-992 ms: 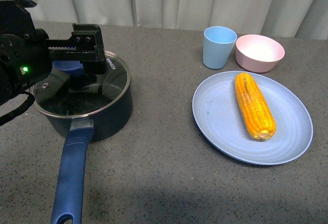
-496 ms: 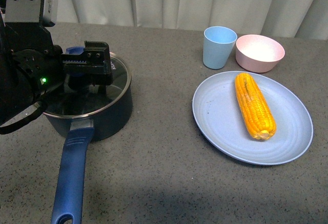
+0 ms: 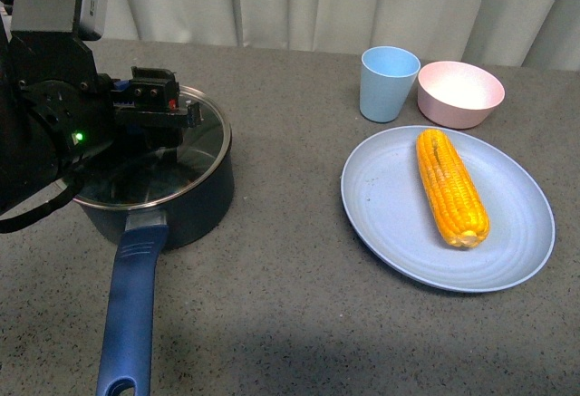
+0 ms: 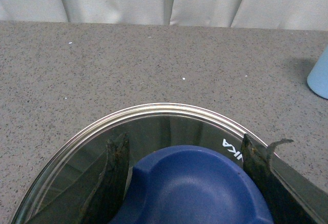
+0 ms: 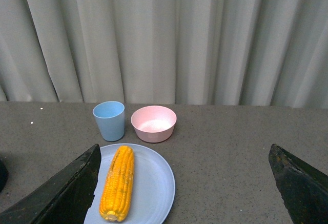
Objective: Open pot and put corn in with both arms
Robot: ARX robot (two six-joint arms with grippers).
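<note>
Now the left gripper (image 4: 185, 151) has come down over the dark navy round saucepan (image 3: 195, 206), which stands near the left edge of the grey speckled tabletop (image 3: 290, 305) with its long blue handle (image 3: 131, 314) pointing to the near edge. A second ago the blue plastic knob (image 4: 197, 188) showed beside the gripper in the front view; it is now hidden behind the black housing. In the left wrist view the two black fingers (image 4: 115, 167) stand on either side of the knob, each pressed against it, so the gripper now grips it. The glass lid with its steel rim (image 3: 204, 138) sits level on the saucepan, so the pot is not yet open.

By my reading the approach is over, and lifting the knob comes next.

One whole yellow-orange corn cob (image 3: 450, 188) has not moved: it lies on a light blue round plate (image 3: 381, 224) toward the right edge, lengthwise from far to near. A light blue cup (image 3: 388, 82) and a pink bowl (image 3: 459, 93) stand just beyond the plate, toward the far edge. The right gripper (image 5: 184, 155) is out of the front view; its own camera shows its fingers wide apart and empty, well short of the corn.
</note>
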